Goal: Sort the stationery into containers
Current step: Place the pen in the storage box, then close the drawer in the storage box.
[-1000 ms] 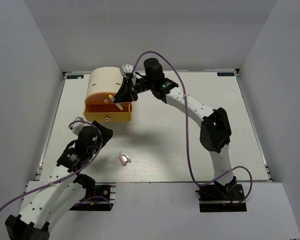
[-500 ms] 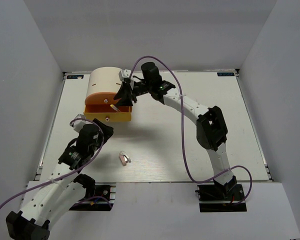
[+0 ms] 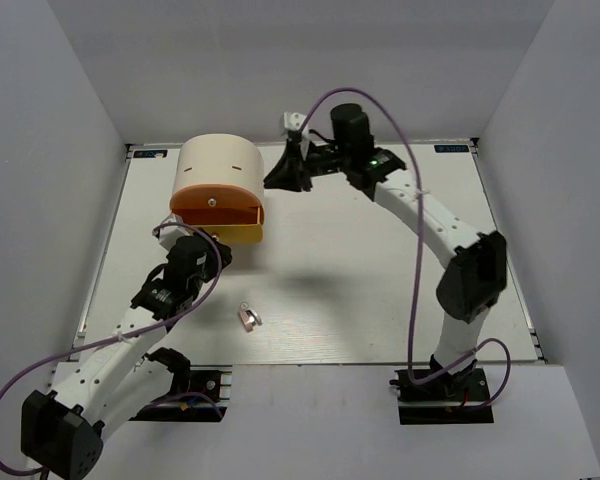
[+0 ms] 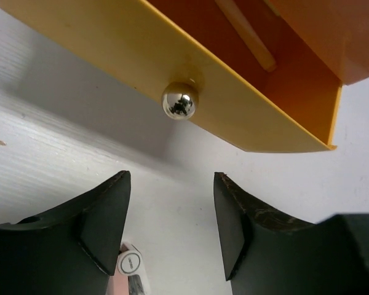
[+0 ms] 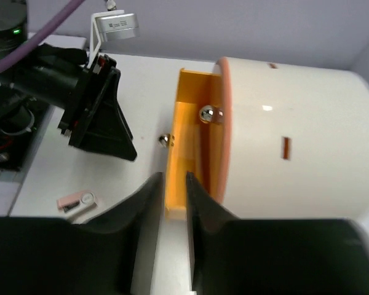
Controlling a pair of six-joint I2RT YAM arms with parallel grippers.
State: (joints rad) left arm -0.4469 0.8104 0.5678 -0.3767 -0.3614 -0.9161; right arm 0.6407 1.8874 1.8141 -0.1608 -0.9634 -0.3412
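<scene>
The pink clip (image 3: 248, 317) lies alone on the white table (image 3: 380, 290), near and left of centre, well apart from the cabinet (image 3: 215, 160) at the far left. It is a small, flat, pinkish piece with a pale end. You see at least one thin pale stick (image 4: 246, 34) lying at a slant inside the yellow drawer (image 4: 111, 55), which stands pulled out towards the near side. No markers show on the table, so the sorting appears mostly done. What seems left is the clip, and then pushing the drawer home. The drawer front is smooth, matte plastic with a round, mirror-bright knob (image 4: 179, 101). Above it the orange drawer (image 3: 215, 203) sits flush in the cream, cylindrical shell, which has a faint sheen. Your left gripper (image 4: 171, 178) hangs just near of the knob, its black fingers spread wide and holding nothing, with the clip on the near side of it. Your right gripper (image 5: 173, 178) stands to the right of the cabinet and clear of it. Its fingers are drawn to a narrow slit with nothing between them.
</scene>
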